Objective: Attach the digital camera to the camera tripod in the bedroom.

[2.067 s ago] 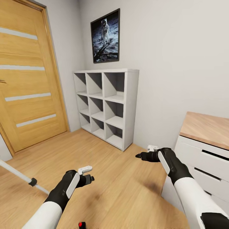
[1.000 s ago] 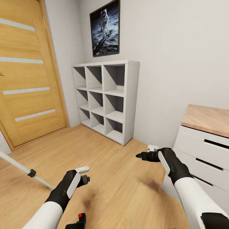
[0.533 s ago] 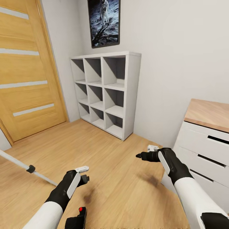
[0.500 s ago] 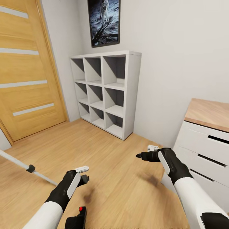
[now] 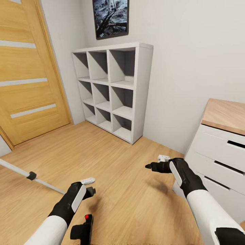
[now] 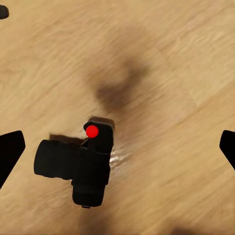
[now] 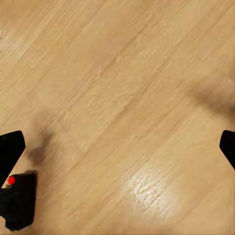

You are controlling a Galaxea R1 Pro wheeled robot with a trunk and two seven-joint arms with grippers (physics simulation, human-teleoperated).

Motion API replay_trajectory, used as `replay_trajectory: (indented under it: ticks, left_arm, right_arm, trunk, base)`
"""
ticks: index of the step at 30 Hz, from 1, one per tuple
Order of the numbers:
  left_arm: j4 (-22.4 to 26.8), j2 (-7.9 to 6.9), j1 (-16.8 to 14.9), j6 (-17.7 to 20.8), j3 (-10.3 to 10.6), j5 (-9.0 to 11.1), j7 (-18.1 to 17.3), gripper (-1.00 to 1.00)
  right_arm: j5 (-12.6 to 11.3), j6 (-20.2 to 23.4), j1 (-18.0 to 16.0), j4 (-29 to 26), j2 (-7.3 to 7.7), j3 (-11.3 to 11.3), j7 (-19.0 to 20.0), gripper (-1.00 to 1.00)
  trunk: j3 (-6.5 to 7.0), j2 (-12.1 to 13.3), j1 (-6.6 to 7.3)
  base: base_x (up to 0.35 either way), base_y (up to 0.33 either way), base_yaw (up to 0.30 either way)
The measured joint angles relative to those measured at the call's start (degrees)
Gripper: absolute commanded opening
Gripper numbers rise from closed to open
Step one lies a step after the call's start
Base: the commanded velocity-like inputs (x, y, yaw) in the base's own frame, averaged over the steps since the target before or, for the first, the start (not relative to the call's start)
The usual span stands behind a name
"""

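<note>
Oak door with pale horizontal stripes (image 5: 27, 75) at ten o'clock in the head view, set in a pale grey wall. Silver metal tripod leg with a black joint (image 5: 31, 176) slanting across the light wood floor (image 5: 119, 177) at nine o'clock, its upper part cut off by the frame edge. White cube shelves (image 5: 114, 90) standing at twelve o'clock, under a dark framed picture (image 5: 110, 17). Left gripper (image 5: 89, 186) at seven o'clock, hovering over the floor; fingers (image 6: 11, 154) spread wide apart in the left wrist view, holding nothing. Small chunky black digital camera with a red dot (image 5: 83, 228) lying on the floor at six o'clock, just below the left gripper; seen between the spread fingers in the left wrist view (image 6: 81, 164), and near one finger in the right wrist view (image 7: 17, 200). Right gripper (image 5: 156, 163) at four o'clock, fingers (image 7: 10, 152) likewise spread and empty. White drawer chest with a wooden top (image 5: 221, 143) at three o'clock.
</note>
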State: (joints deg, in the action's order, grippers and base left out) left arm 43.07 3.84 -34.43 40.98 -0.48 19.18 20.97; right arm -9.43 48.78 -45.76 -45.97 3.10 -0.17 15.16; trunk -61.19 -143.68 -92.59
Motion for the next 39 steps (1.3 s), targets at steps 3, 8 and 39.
replay_trajectory:
  ticks: [3,8,39]
  left_arm:
    - [0.19,0.0,0.0,0.0,0.0,0.27,-0.05,1.0]
    - [0.15,-0.02,0.0,0.0,-0.04,0.38,-0.08,1.0]
    - [0.09,-0.09,0.0,-0.09,-0.08,0.35,-0.08,1.0]
  right_arm:
    - [-0.42,2.19,0.0,-3.28,0.04,0.01,3.71,1.0]
    - [-0.51,5.39,0.0,-7.36,0.18,-0.1,7.12,1.0]
    - [0.63,9.36,0.0,-10.47,4.96,-0.09,22.82,1.0]
  trunk:
    - [-0.66,-0.04,-0.08]
    - [-1.77,-0.11,-0.21]
    - [-8.65,-0.53,-1.0]
  base:
    - [0.0,0.0,0.0]
    - [0.0,0.0,0.0]
    - [0.0,0.0,0.0]
